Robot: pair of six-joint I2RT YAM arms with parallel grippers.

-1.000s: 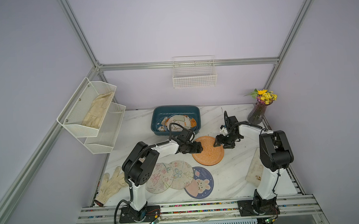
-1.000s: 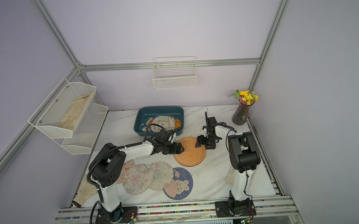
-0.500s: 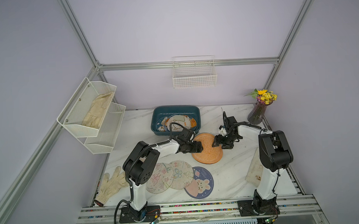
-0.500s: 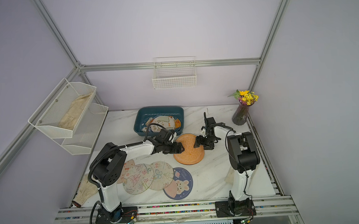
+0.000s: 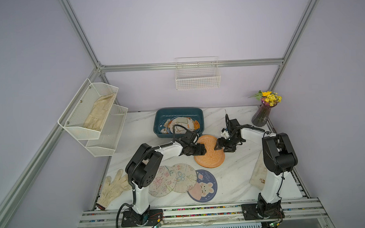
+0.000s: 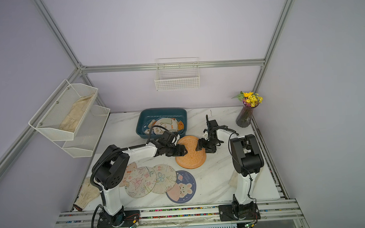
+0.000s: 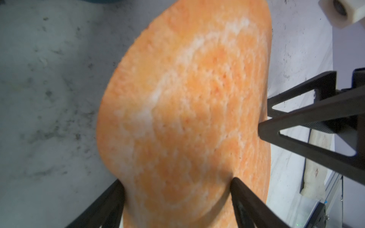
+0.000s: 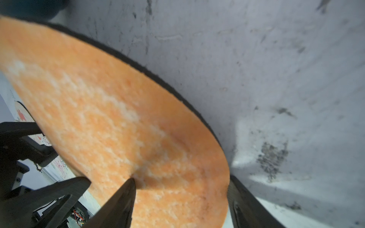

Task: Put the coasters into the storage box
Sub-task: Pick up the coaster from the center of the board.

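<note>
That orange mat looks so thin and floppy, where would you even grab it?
By its rim, from the side: the orange coaster is too thin to grab from above. Its far edge near the storage box is already raised, so fingers probably fit around it.

orange coaster (image 6: 190,155) tilted up between both grippers, left gripper (image 6: 184,150) on one edge, right gripper (image 6: 198,146) on the opposite edge, teal storage box (image 6: 144,124) behind holding a few coasters, four printed coasters (image 6: 159,180) overlapping near the front

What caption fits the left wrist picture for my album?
Left gripper fingers straddle the raised orange coaster while the right gripper reaches its far edge.
</note>
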